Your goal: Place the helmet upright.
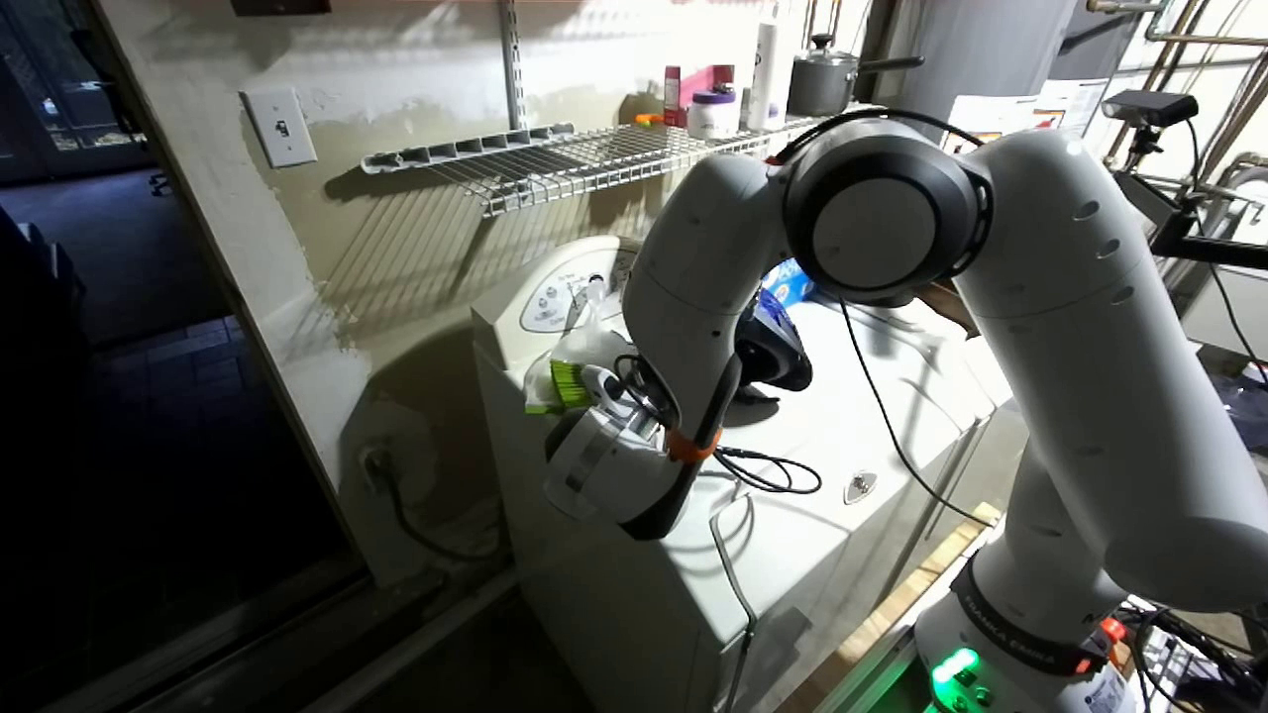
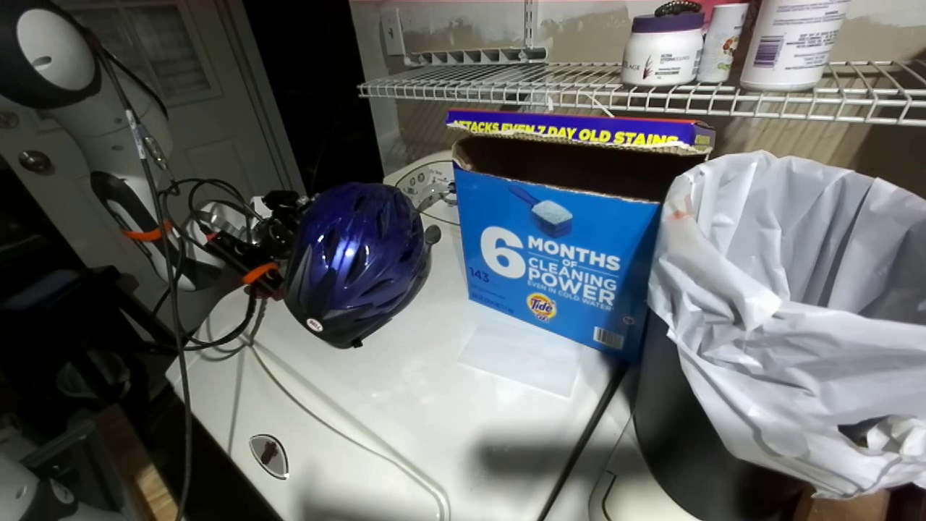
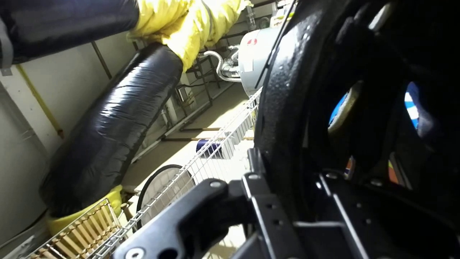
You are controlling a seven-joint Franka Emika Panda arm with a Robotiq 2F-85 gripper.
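Observation:
The glossy blue helmet [image 2: 362, 253] sits tilted on its side at the washer top, its dome turned away from the gripper. In an exterior view it is partly behind the arm, its dark inside [image 1: 778, 361] turned toward the camera. In the wrist view its dark padded rim [image 3: 284, 93] fills the upper right. My gripper [image 3: 291, 168] straddles the rim, shut on it, one finger on each side. It also shows beside the helmet's rim side [image 2: 281, 217]; there its fingertips are hidden by the helmet. Whether the helmet's lower edge touches the washer is hard to tell.
The white washer top [image 2: 391, 412] lies underneath. A blue detergent box [image 2: 557, 260] stands close by, then a bin with a white liner [image 2: 731, 246]. A wire shelf [image 1: 604, 168] hangs above. A green brush [image 1: 569, 384] and loose cables [image 1: 773, 470] are near the wrist.

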